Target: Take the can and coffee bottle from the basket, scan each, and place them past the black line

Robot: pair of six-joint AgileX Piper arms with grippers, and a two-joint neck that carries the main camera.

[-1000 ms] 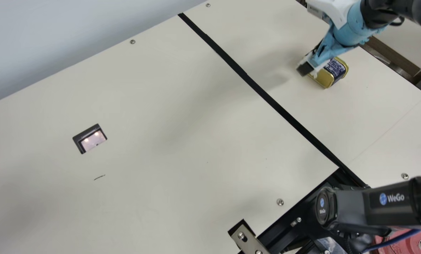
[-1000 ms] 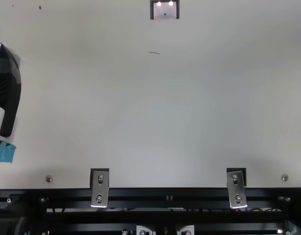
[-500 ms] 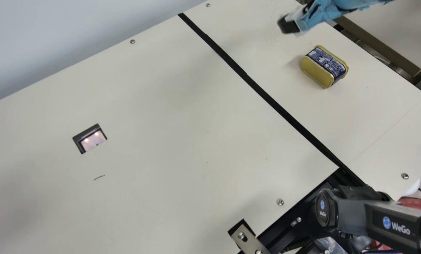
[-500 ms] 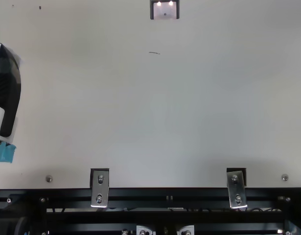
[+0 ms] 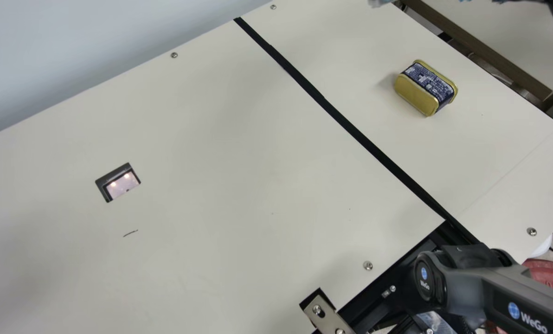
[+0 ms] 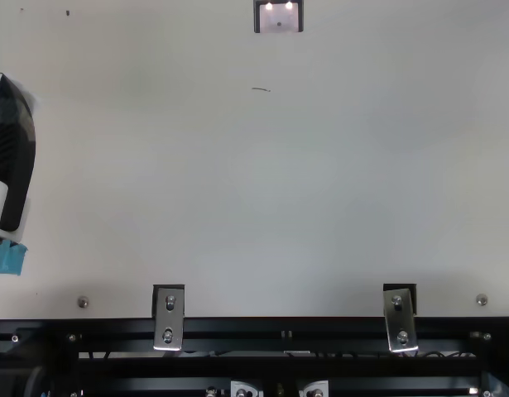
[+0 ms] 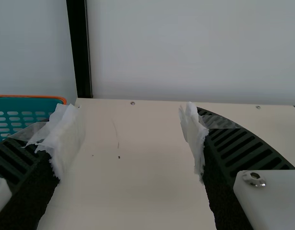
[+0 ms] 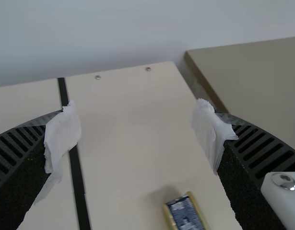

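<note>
Gold-and-navy metal can (image 5: pixel 426 88) lies past black tape line (image 5: pixel 350 126); likely rigid, best gripped mid-sides. Black ribbed left gripper (image 7: pixel 130 133) and right gripper (image 8: pixel 137 136) stand wide.

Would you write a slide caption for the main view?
A boxy gold and navy metal can rests past the straight black line on the cream table.

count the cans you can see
1. The gold and blue can lies past the black line, toward the main view's upper right. Others may be hidden in the basket.
</note>
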